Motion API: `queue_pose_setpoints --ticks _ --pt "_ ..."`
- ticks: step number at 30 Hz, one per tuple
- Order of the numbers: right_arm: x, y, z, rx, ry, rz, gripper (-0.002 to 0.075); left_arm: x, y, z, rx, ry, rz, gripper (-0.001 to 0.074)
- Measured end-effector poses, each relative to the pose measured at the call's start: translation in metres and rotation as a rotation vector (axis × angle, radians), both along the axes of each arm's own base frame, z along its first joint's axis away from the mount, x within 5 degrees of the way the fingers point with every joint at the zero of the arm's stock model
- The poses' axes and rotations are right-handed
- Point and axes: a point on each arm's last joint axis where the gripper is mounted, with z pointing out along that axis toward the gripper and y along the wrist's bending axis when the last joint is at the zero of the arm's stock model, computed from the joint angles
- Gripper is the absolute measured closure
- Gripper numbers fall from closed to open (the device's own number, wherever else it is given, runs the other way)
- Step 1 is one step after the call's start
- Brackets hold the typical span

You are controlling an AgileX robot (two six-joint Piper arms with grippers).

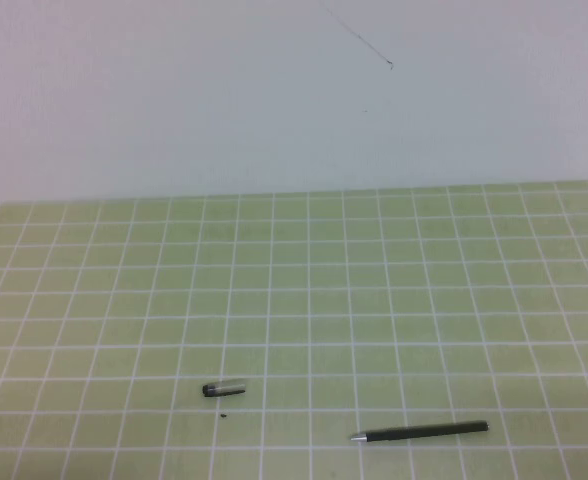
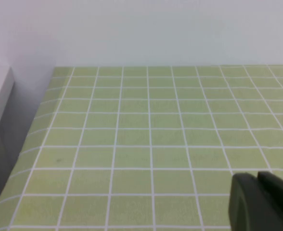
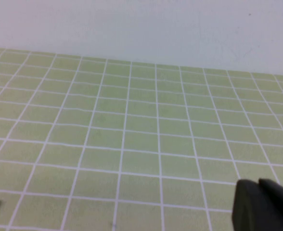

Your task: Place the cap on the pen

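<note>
Black pen [image 1: 420, 432] lies left-right, near-right, nearer our right gripper [image 3: 264, 204]; left gripper [image 2: 262, 199] and right both closed, empty.

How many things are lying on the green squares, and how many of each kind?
pen: 1
cap: 1
tiny dark speck: 1
Total: 3
Neither the left gripper nor the right gripper holds any of them; both are shut.

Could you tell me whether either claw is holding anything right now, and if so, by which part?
Nothing is held. The left claw and right claw are shut and empty; pen and cap lie apart on the mat.
</note>
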Motion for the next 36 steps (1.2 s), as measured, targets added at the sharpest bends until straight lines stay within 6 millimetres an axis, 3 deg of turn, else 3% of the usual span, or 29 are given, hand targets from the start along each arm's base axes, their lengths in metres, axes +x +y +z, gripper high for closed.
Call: queue_pose_setpoints --ticks 36 --pt "0.0000 0.0000 0.0002 0.000 -0.002 0.000 0.0729 0.0001 0.0027 0.0000 0.000 0.000 0.049 0.0736"
